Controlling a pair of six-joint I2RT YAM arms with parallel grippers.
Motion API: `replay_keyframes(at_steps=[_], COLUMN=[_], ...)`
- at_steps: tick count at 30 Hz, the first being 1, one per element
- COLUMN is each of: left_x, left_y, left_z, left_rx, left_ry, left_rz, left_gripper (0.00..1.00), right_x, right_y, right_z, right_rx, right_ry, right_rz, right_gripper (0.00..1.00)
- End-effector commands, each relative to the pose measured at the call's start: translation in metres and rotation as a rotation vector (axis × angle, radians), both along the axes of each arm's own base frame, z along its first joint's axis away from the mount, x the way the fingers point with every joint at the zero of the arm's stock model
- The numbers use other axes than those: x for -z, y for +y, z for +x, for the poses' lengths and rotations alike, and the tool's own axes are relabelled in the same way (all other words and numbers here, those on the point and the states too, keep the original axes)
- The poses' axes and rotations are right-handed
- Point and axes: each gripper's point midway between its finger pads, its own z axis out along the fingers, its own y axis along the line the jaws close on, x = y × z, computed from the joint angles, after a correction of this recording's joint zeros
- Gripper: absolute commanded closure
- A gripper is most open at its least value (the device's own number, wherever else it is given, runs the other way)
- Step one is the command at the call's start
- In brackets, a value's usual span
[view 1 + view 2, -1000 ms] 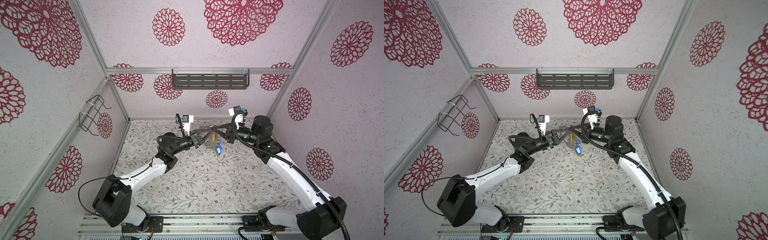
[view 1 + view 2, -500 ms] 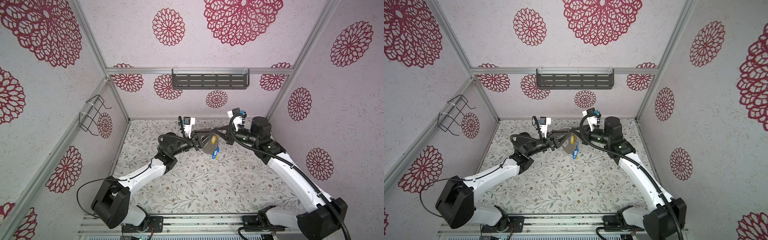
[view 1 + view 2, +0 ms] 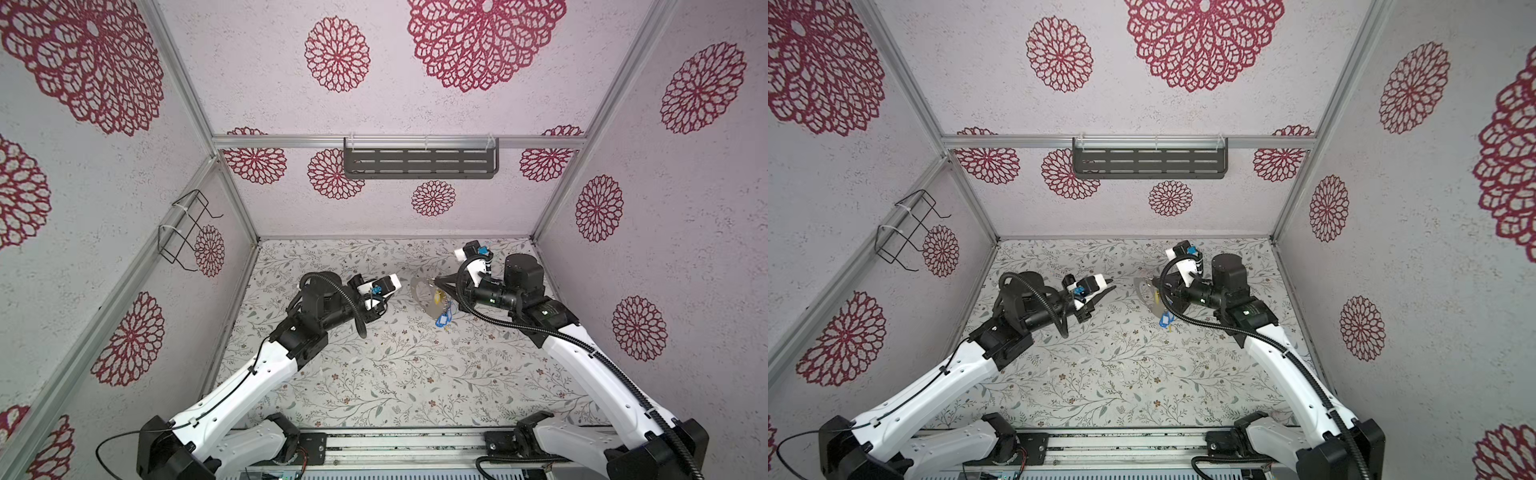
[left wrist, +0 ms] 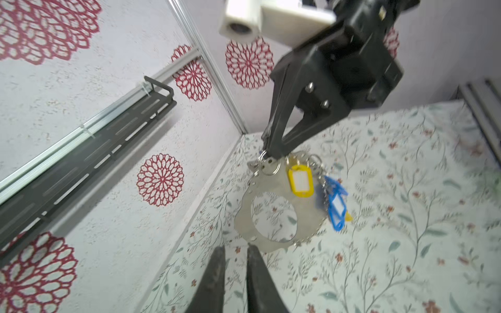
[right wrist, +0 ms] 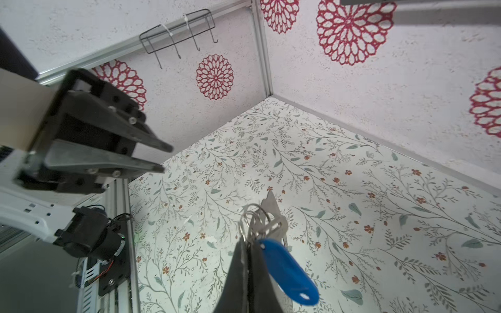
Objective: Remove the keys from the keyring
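My right claw [image 4: 271,151] clamped tight on top edge of keyring [image 4: 244,216], hoop hanging above table [image 4: 406,230]; keys [image 4: 299,180], yellow and blue, dangle from keyring beside grip; my left claw [image 4: 235,250] slightly parted, empty, just short of keyring's lower rim.

Keys [image 4: 300,181] hang on keyring [image 4: 267,183], apparently above table [image 4: 406,244].

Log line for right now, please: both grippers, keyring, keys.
right gripper: shut on keyring, held above table | left gripper: slightly open, empty, apart from keyring | keys: hanging on keyring
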Motion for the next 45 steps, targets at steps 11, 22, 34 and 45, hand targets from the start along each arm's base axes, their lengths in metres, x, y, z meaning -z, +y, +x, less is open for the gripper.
replay_keyframes(at_steps=[11,22,34,45], left_x=[0.004,0.003,0.016,0.021], left_y=[-0.025,-0.048,-0.058,-0.052], left_z=[-0.001,-0.008,-0.007,-0.01], left_rx=[0.151,0.234,0.255,0.246], left_ry=[-0.058,-0.044,-0.044,-0.033], left_rz=[0.144,0.156,0.237,0.261], left_gripper=[0.79,0.85,0.86,0.74], right_x=[0.0,-0.003,-0.007,-0.009], right_y=[0.009,0.015,0.016,0.015], right_z=[-0.021,-0.027,-0.032,-0.03], right_rx=[-0.121,-0.157,-0.162,-0.151], right_ry=[0.018,0.03,0.021,0.016], right_rz=[0.04,0.062,0.061,0.052], right_gripper=[1.0,1.0,1.0,1.0])
